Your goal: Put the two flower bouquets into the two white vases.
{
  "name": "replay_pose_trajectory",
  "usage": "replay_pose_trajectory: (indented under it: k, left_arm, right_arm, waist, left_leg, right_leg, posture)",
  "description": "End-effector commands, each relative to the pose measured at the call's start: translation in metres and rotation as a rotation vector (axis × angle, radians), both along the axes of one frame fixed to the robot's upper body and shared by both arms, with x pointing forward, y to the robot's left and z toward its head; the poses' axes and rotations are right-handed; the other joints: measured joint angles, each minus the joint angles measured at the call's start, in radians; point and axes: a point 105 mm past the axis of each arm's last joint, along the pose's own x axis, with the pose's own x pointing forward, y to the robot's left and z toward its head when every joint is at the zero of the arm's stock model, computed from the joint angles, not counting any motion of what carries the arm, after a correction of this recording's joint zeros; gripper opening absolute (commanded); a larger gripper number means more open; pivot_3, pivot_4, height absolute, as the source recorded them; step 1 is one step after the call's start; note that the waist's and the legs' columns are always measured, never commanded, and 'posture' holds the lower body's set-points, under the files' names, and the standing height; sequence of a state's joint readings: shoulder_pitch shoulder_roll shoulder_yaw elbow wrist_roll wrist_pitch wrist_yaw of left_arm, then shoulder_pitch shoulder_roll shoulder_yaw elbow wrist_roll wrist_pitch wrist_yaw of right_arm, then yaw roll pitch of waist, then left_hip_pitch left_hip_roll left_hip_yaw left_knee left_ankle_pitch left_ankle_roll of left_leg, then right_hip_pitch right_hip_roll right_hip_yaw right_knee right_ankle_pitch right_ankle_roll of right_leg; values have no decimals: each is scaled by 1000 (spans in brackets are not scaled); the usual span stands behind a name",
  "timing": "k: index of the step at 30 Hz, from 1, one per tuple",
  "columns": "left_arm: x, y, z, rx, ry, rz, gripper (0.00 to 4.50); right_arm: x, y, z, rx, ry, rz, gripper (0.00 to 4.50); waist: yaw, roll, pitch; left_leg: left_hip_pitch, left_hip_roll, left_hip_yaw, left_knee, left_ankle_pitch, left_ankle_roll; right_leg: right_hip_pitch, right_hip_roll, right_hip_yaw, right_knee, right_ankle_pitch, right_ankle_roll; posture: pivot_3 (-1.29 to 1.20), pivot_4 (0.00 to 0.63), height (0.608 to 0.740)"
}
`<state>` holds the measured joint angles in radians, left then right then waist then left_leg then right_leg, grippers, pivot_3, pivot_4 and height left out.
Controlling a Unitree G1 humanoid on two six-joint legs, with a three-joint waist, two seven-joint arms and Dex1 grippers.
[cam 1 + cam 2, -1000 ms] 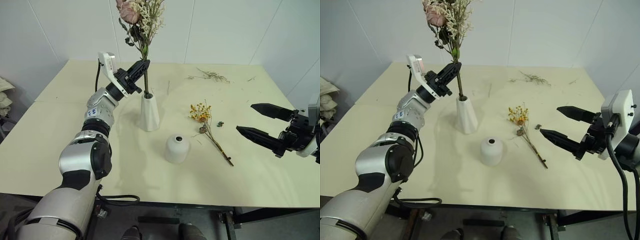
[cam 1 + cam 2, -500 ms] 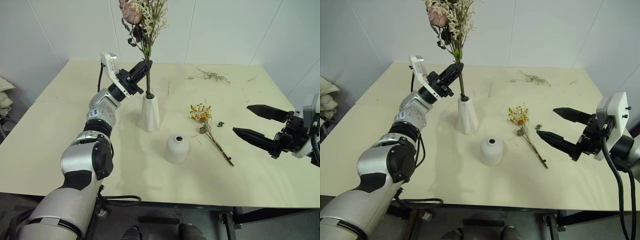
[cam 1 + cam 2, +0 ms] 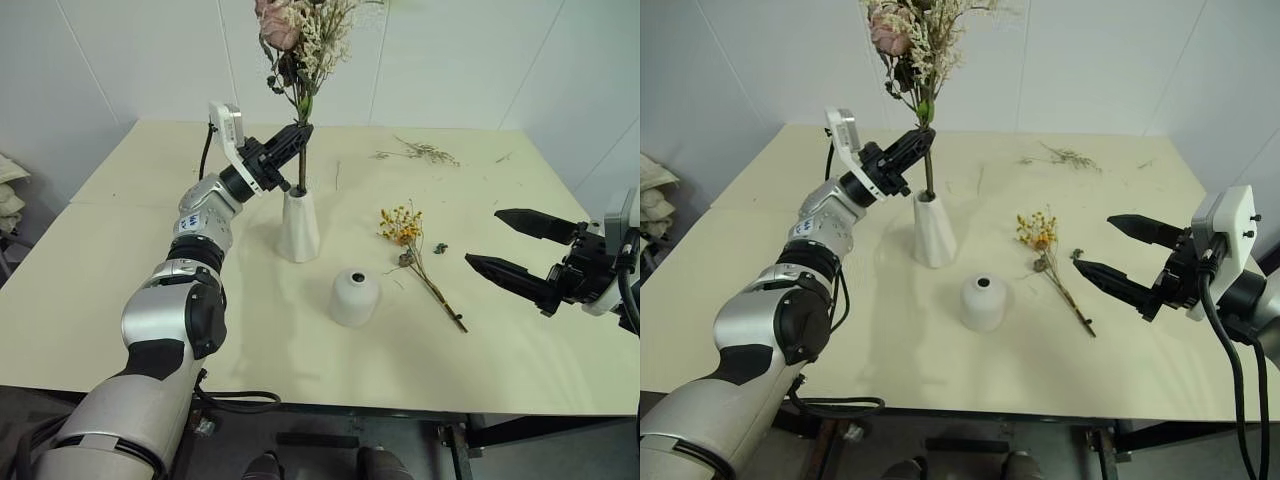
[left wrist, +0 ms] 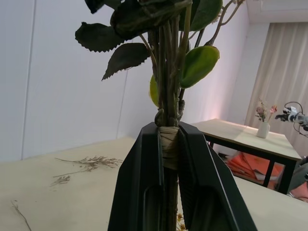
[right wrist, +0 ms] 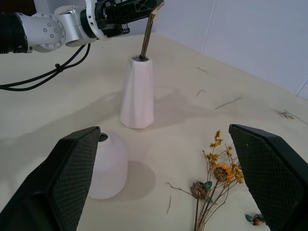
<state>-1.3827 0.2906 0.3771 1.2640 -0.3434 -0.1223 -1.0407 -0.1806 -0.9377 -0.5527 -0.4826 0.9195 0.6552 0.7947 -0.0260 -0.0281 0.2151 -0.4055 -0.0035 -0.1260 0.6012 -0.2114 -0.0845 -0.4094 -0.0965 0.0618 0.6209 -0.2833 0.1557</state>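
- The left gripper (image 3: 298,135) is pinched tight on the stems of the larger bouquet (image 3: 300,40), right at the twine wrap; the stem ends already sit in the mouth of the tall vase (image 3: 298,226) near the middle of the table (image 3: 120,260).
- Risk one: the bunch is top-heavy and stands high above that narrow mouth. If the jaws let go while the stems lean, I'd expect the flowers to flop sideways and maybe tip the cone over.
- Risk two: a sideways tug while the fingers are clamped on could drag the vase along by its neck, since the stems act as a lever inside it.
- Risk three: the dried stems look brittle, so a hard squeeze or a twist could snap them at the wrap.
- The right gripper (image 3: 1118,254) hangs over the right side of the table with its jaws spread wide and nothing between them.
- The thinner bouquet (image 3: 420,262) lies flat on the table, yellow heads toward the far side, between the right gripper and the short vase (image 3: 355,296). It's not yet touched.
- The short vase stands just in front of the tall one, mouth up and free. It is close enough that a low sweep of the right arm toward the yellow bunch could knock it.
- Loose sprigs (image 3: 420,152) lie scattered at the far edge, well apart from both vases and out of the way.
- Nothing blocks the path from the right gripper to the yellow bunch, though thin stems lying flat will be awkward to pick up.
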Motion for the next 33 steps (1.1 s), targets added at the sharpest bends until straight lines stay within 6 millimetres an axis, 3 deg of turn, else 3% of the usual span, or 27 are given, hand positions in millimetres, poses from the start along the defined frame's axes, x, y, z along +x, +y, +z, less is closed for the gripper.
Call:
replay_pose_trajectory:
  k: [1,5,13,25,33]
  left_arm:
    - [-4,2,22,17,-77,19,127]
    - [-4,4,24,19,-82,25,127]
    - [5,14,4,34,-16,96,127]
    - [5,6,-6,28,27,49,127]
    - [2,10,-20,44,86,-6,2636]
  right_arm:
    - [-2,1,6,-1,-45,-2,4500]
    - [-2,1,6,0,-47,-6,4500]
    - [0,1,4,10,-46,-7,4500]
    - [2,3,3,14,-46,1,4500]
    - [2,3,2,12,-45,-3,4500]
  waist:
    - [0,0,0]
    - [0,0,0]
    - [0,0,0]
    - [0,0,0]
    - [-1,0,0]
  left_leg:
    - [0,0,0,0,0,0]
    - [0,0,0,0,0,0]
    - [0,0,0,0,0,0]
    - [0,0,0,0,0,0]
    - [0,0,0,0,0,0]
  right_leg:
    - [0,0,0,0,0,0]
    - [0,0,0,0,0,0]
    - [0,0,0,0,0,0]
    - [0,0,0,1,0,0]
    - [0,0,0,1,0,0]
  posture:
    - [0,150,740]
    - [0,150,740]
    - [0,150,740]
    - [0,150,740]
    - [0,150,740]
